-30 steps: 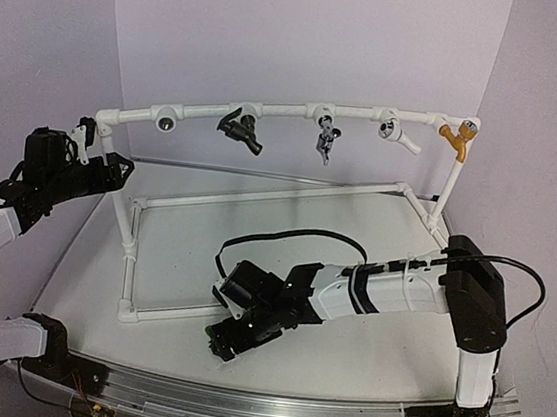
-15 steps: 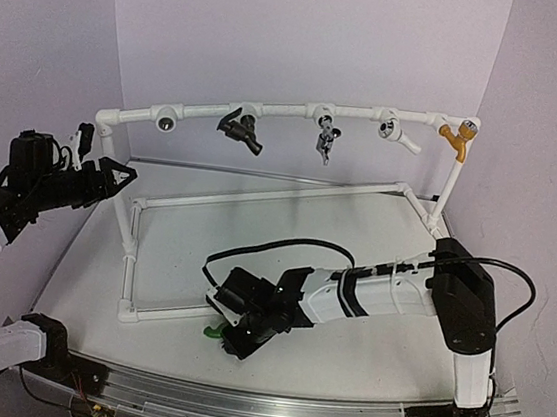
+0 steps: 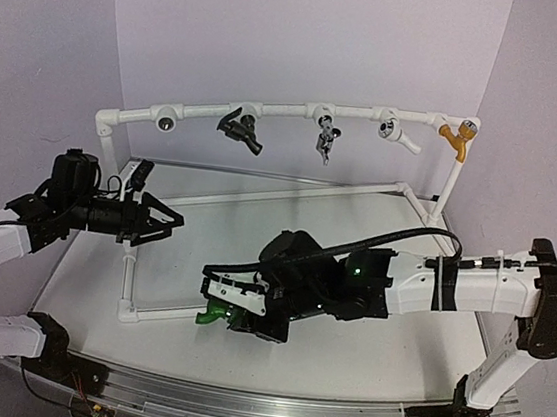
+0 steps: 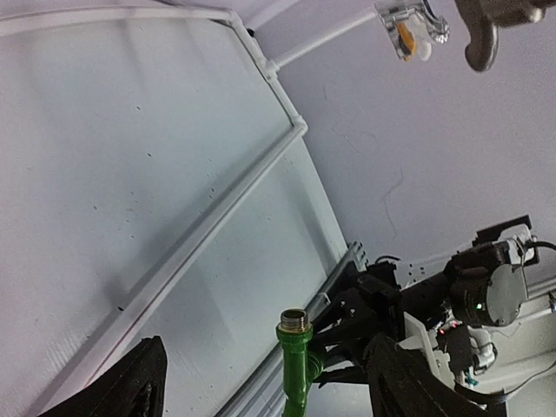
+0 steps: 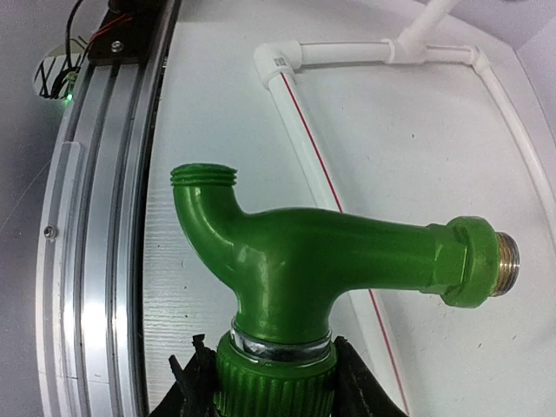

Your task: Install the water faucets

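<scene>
Halfway there by the look of it: the dark faucet (image 3: 241, 130) already hangs on the pipe rail (image 3: 290, 109), the green faucet (image 5: 330, 252) is clamped by its cap in the right gripper (image 3: 230, 310) low over the worktop (image 3: 357, 228), the left gripper (image 3: 161, 222) is spread wide nearby, and the open socket (image 3: 167, 122) is waiting.

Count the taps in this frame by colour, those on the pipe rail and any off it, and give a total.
green tap: 1
dark brown-black tap: 1
silver tap: 1
white tap: 1
orange-yellow tap: 1
Total: 5
</scene>
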`<state>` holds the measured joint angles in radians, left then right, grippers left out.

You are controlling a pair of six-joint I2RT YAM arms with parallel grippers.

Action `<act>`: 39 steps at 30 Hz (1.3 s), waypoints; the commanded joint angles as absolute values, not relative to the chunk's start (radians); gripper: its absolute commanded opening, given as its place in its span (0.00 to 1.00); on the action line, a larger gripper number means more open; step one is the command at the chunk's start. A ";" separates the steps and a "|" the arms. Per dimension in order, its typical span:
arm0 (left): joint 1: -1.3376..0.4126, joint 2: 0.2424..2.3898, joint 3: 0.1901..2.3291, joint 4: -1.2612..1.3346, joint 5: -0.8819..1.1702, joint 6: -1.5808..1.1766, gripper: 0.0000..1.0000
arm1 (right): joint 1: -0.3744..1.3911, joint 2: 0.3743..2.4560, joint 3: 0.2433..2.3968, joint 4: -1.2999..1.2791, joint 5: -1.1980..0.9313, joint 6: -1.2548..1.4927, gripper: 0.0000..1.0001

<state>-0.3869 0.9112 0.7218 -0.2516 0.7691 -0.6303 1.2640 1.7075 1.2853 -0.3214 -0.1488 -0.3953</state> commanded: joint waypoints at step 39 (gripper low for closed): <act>-0.709 0.899 0.654 0.432 0.475 -0.714 0.00 | 1.203 1.549 1.060 0.429 -0.187 0.263 0.98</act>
